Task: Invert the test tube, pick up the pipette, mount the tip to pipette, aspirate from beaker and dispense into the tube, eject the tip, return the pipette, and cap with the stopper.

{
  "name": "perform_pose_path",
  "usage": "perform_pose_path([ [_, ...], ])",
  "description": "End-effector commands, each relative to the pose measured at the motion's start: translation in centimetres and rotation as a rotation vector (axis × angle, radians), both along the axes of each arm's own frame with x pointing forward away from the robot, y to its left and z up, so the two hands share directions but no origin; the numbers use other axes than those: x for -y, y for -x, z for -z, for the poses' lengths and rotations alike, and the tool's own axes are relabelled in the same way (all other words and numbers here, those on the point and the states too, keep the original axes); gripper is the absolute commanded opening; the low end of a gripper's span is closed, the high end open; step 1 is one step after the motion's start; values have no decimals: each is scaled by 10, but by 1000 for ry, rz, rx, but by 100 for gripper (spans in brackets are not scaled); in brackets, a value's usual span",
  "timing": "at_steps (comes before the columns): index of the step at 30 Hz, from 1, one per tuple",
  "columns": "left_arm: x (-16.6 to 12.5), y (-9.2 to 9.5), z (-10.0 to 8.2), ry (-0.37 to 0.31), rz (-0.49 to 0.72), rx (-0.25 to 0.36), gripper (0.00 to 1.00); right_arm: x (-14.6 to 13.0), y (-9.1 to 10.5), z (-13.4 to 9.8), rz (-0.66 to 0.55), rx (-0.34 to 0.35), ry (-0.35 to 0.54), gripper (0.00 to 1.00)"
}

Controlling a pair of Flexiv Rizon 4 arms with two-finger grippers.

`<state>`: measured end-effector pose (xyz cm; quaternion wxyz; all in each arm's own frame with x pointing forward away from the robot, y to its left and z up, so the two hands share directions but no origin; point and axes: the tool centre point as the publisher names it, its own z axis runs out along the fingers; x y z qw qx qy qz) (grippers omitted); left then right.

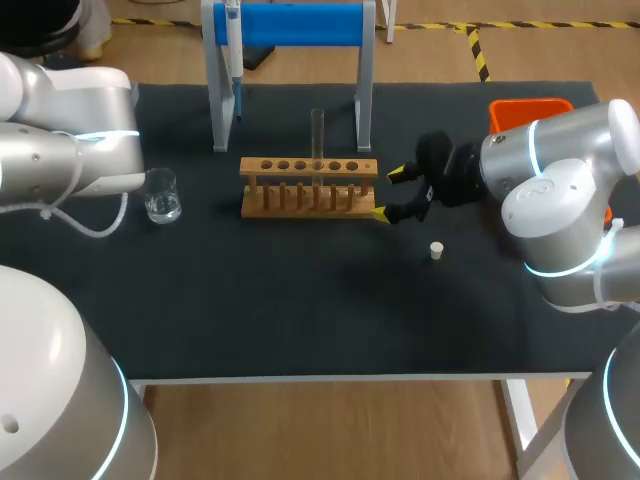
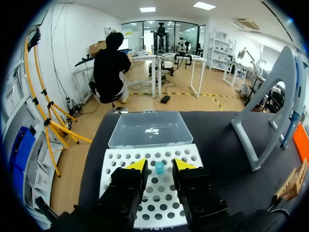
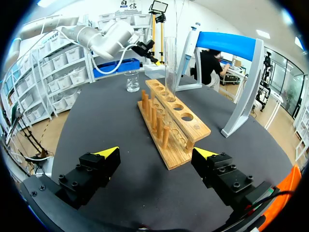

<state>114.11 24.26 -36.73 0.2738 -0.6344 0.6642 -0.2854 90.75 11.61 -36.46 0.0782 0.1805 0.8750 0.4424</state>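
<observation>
A clear test tube (image 1: 317, 135) (image 3: 169, 63) stands upright in the wooden rack (image 1: 308, 185) (image 3: 175, 126). The pipette (image 1: 233, 40) (image 3: 190, 43) hangs on the blue-topped stand (image 1: 290, 25). The glass beaker (image 1: 160, 195) (image 3: 133, 81) sits left of the rack, and a small white stopper (image 1: 436, 250) lies to the rack's right. My right gripper (image 1: 390, 193) (image 3: 157, 153) is wide open at the rack's right end, touching nothing. My left gripper (image 2: 159, 165) hovers open over the white tip box (image 2: 145, 200), with a blue tip (image 2: 159, 167) showing between its fingers, untouched.
The tip box's clear lid (image 2: 149, 128) lies open beyond it. An orange bin (image 1: 530, 110) sits at the back right behind my right arm. The stand's grey legs (image 1: 215, 100) (image 2: 256, 130) rise just behind the rack.
</observation>
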Motion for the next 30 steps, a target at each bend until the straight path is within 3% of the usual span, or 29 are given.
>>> perform_pose_path([
  [1, 0, -4, 3, -5, 2, -1, 32, 1, 0, 0, -1, -1, 0, 100],
  [13, -1, -4, 3, -19, 3, -1, 28, 1, 0, 0, -1, -1, 0, 100],
  [17, -1, -4, 4, -22, 3, -5, 0, 1, 0, 0, -1, -1, 0, 100],
  [30, -1, -4, 2, -22, 0, -3, 0, 1, 0, 0, -1, -1, 0, 100],
])
